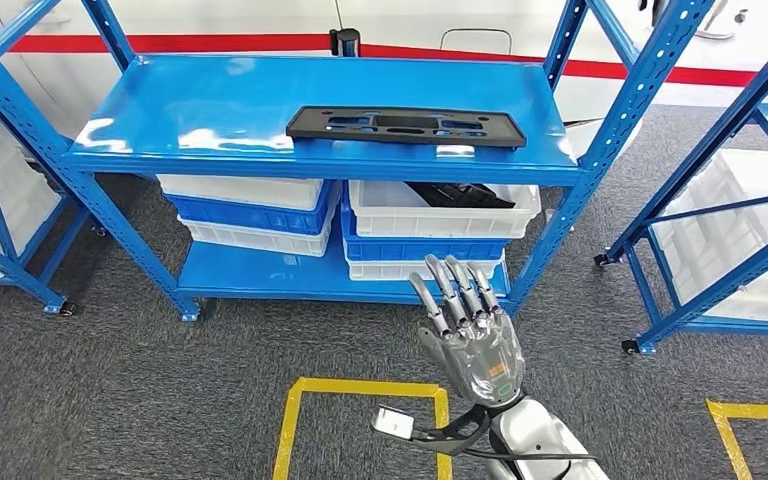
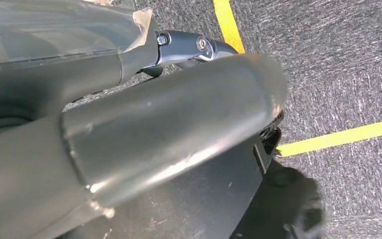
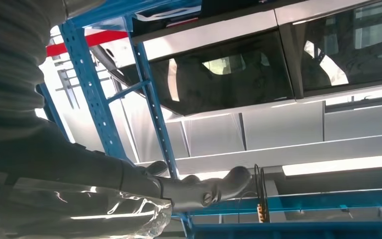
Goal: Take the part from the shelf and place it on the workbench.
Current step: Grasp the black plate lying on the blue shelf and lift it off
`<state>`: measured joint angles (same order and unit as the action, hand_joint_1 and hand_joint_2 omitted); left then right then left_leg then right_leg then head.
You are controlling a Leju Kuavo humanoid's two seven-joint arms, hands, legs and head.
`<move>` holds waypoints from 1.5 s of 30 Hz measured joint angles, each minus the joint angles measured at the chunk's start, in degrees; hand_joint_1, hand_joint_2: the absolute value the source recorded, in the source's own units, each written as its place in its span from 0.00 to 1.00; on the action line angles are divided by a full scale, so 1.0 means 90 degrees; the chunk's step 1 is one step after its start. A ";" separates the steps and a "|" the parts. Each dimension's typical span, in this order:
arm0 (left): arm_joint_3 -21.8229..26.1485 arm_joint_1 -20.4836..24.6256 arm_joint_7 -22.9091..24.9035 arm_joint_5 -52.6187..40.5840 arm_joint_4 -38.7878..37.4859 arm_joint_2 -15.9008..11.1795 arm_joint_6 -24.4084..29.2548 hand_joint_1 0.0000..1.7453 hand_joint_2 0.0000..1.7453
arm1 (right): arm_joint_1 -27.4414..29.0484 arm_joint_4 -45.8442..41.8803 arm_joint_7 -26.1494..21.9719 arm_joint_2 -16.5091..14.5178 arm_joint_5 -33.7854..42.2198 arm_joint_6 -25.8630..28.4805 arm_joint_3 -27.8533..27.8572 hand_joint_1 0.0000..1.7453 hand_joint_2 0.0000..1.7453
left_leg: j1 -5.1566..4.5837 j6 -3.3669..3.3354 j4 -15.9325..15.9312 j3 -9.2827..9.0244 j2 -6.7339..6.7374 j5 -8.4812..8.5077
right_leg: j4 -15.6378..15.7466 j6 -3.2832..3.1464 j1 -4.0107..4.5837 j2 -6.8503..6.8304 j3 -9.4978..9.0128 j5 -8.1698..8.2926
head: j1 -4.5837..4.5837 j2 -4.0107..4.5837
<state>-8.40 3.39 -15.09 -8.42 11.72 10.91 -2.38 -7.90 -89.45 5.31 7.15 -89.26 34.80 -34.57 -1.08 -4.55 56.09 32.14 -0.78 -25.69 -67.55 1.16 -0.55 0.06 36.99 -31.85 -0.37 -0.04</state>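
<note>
- My right hand (image 1: 472,335) was up in front of me, fingers (image 1: 457,285) straight and apart, holding nothing at all.
- It hung over the grey carpet, short of the blue shelf (image 1: 220,110) and no lower than its top board.
- From the right wrist camera, my thumb and dark fingers (image 3: 214,189) stretched out bare against a blue upright (image 3: 87,84) of the rack.
- My left hand (image 2: 144,124) sat low at my side; the wrist camera was too close and blurred, so I couldn't tell how its fingers lay.
- Under it ran grey carpet with yellow tape lines (image 2: 338,137).
- The part (image 1: 406,126), a flat black plate with cut-outs, lay on the top board near the front edge, toward the right, well apart from my hand.
- Below it, white and blue bins (image 1: 440,225) were stacked on the lower board, and something black lay in the right-hand top one.
- A yellow tape square (image 1: 360,390) marked the floor just beside my wrist.
</note>
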 joint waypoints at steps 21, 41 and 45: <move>-0.0004 0.0033 -0.0021 0.0066 -0.0001 -0.0063 0.0002 0.00 0.00 | -0.0005 0.0038 -0.0011 0.0051 0.0223 0.0031 0.0038 0.00 1.00 | 0.0181 0.0499 0.0959 0.0394 0.0044 -0.0355 | 0.1032 -0.0010 -0.0171 0.0011 -0.0546 0.0486 | -0.0058 0.0000; -0.0026 0.0029 -0.0024 0.0102 -0.0002 0.0016 0.0005 0.00 0.00 | -0.0009 0.0066 -0.0029 0.0078 0.0250 0.0041 0.0047 0.00 1.00 | -0.0125 0.0116 0.0138 0.0029 0.0018 -0.0112 | 0.1131 -0.0027 0.0016 -0.0004 -0.0521 0.0556 | -0.0014 0.0000; -0.0026 0.0033 -0.0024 0.0134 -0.0002 0.0005 0.0021 0.00 0.00 | -0.0028 0.0067 -0.0029 0.0050 0.0249 0.0041 0.0041 0.00 1.00 | -0.0040 0.0341 0.0728 0.0279 0.0024 -0.0503 | 0.1170 -0.0074 -0.0114 -0.0006 -0.0559 0.0584 | -0.0077 0.0000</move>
<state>-8.63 3.69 -15.31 -7.21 11.69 10.95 -2.19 -8.15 -88.84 5.05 7.60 -87.02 35.17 -34.20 -1.44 -1.48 62.64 34.66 -0.56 -30.22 -57.02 0.49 -1.58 0.01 31.96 -26.59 -1.06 -0.04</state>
